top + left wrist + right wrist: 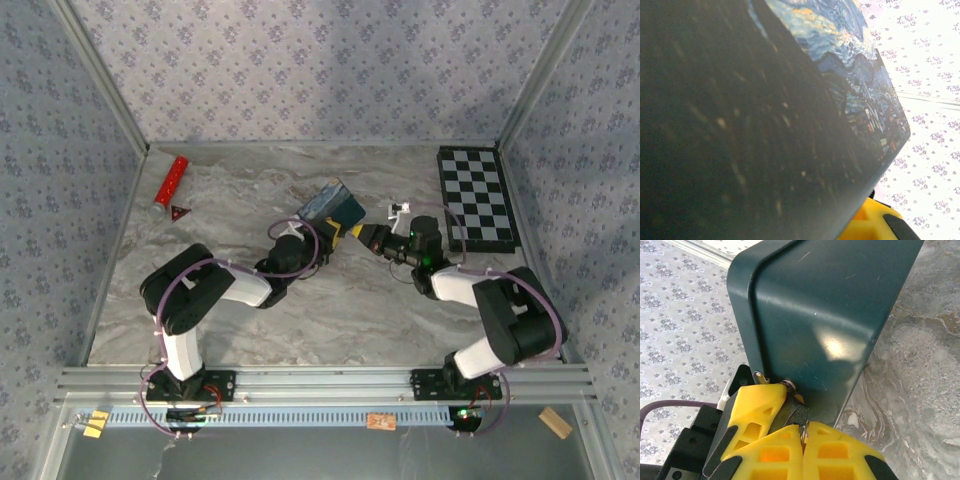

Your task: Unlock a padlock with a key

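Note:
The blue painted tin (pixel 325 205) stands tilted at the table's centre, its dark side (pixel 825 305) close behind both grippers. My right gripper (pixel 802 432) is shut on the key (pixel 798 415), whose dark head and ring stick out between the yellow fingertips. The key points into the padlock (pixel 785 409), a small dark lump with a silvery shackle tip. One yellow finger (pixel 757 410) of my left gripper (pixel 338 235) presses on the padlock's side; its other finger is hidden. In the left wrist view the tin (pixel 765 125) looms close, beside a yellow finger (pixel 872 225).
A checkered board (pixel 478 198) lies at the back right. A red cylinder (pixel 170 185) and a small dark-red triangle (pixel 180 211) sit at the back left. The small white piece just behind the grippers is a bracket on my right arm's wrist. Patterned walls enclose the marble table (pixel 330 310).

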Controlling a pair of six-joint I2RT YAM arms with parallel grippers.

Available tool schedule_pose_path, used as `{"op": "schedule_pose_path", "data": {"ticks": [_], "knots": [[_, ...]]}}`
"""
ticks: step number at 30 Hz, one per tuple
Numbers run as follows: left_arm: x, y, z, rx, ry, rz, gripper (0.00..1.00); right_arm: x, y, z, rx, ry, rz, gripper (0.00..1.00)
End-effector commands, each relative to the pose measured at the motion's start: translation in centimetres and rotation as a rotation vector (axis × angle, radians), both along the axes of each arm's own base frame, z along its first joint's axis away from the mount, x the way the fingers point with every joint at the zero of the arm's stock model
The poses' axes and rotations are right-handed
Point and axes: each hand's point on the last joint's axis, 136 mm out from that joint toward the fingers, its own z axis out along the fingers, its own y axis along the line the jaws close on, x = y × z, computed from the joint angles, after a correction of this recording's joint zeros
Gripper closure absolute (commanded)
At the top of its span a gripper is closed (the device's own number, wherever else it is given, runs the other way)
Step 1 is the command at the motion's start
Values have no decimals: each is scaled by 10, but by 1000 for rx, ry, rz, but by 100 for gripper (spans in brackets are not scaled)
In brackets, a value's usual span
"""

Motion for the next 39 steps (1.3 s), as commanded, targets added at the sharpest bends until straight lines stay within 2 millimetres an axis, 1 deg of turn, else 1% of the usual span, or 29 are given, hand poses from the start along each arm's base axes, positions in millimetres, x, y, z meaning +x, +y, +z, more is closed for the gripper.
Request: {"op": "schedule_pose_path", "data": {"ticks": [1, 5, 8, 14, 19, 21, 25, 29, 31, 35, 39], "knots": [[-90, -69, 106, -237, -231, -473, 100, -20, 36, 26, 67, -139, 166, 100], [-93, -67, 109, -238, -239, -478, 100, -15, 32, 32, 103, -153, 183, 100], [-94, -66, 110, -237, -243, -479, 100, -11, 30, 31, 111, -136, 198, 100], [-94, -65, 116, -251, -261, -484, 100, -11, 33, 29, 122, -95, 210, 100], [-94, -67, 120, -258, -275, -490, 100, -18, 47, 22, 67, -84, 211, 100], [-94, -68, 124, -268, -285, -489, 100, -17, 48, 22, 96, -82, 201, 100], [-95, -67, 126, -269, -295, -486, 100, -10, 50, 28, 220, -43, 201, 100], [-95, -65, 130, -283, -308, -481, 100, -3, 54, 27, 281, -9, 192, 100], [-95, -64, 130, -284, -312, -478, 100, -2, 55, 28, 288, -9, 193, 100], [-94, -65, 130, -286, -314, -476, 100, -6, 58, 28, 247, -17, 194, 100], [-95, -66, 133, -295, -321, -481, 100, -10, 68, 30, 284, 14, 235, 100]]}}
